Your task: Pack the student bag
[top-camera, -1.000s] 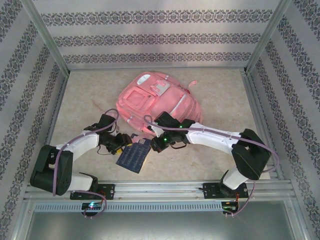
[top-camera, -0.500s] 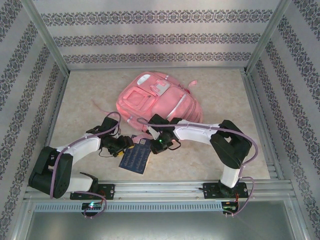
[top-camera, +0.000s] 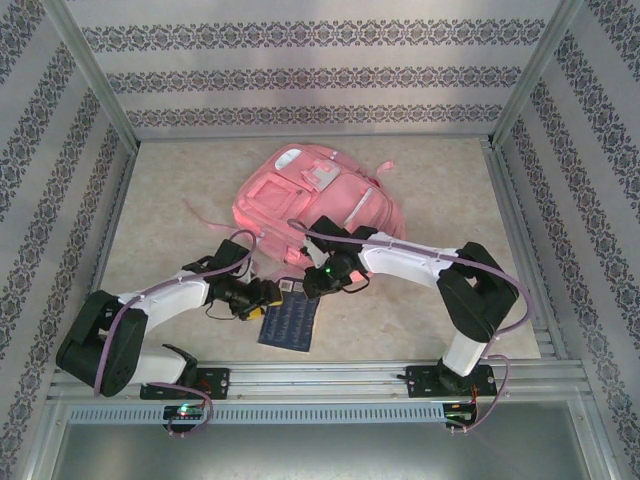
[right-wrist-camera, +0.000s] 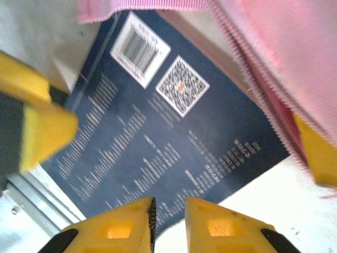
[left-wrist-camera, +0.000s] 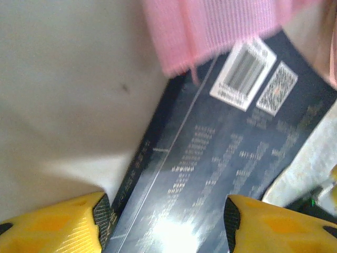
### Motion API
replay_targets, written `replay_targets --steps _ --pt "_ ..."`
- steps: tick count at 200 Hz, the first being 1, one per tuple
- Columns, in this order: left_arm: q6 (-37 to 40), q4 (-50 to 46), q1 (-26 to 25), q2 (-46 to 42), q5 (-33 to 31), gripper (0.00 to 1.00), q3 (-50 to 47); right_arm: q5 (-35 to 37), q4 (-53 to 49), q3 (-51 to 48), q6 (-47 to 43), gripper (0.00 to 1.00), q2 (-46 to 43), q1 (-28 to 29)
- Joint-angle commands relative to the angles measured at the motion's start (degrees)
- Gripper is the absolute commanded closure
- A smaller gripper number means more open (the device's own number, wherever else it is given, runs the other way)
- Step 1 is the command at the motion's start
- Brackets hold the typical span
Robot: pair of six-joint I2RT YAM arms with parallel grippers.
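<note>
The student bag (top-camera: 310, 195), a large pink backpack, lies flat at the middle of the table. Its pink fabric hangs into the left wrist view (left-wrist-camera: 210, 31) and the right wrist view (right-wrist-camera: 274, 52). Just in front of it a dark blue book (top-camera: 288, 322) rests on the table, back cover up, with barcode and QR code showing (left-wrist-camera: 210, 158) (right-wrist-camera: 158, 137). My left gripper (top-camera: 272, 298) (left-wrist-camera: 166, 216) is part open at the book's left edge, one yellow finger (right-wrist-camera: 42, 124) over the cover. My right gripper (top-camera: 312, 288) (right-wrist-camera: 169, 211) hovers over the book's far end, nearly closed on nothing.
Patterned walls and metal posts enclose the table on three sides. An aluminium rail (top-camera: 320, 375) runs along the near edge, close to the book (right-wrist-camera: 31, 195). A thin pink strap (top-camera: 200, 215) trails left of the bag. Bare tabletop lies to the far left and right.
The left gripper has moved right and carried the book with it, turning it more upright. The right arm has pulled its elbow in, keeping its gripper at the bag's front edge.
</note>
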Motion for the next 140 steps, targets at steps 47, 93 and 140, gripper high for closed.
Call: replay_targets --steps 47,93,140 --pt "0.92 1.01 -1.26 2.82 4.66 0.4 -0.19 -5.37 -0.56 -4.34 5.23 0.64 0.73 -1.54" --pt "0.12 4.76 -1.22 4.63 4.01 0.4 -1.14 -7.13 2.78 -5.34 6.7 0.68 5.92 -1.83" --pt "-0.03 7.26 -1.41 6.8 4.35 0.4 -0.49 -1.52 -1.08 -4.36 3.23 0.71 5.91 -1.28"
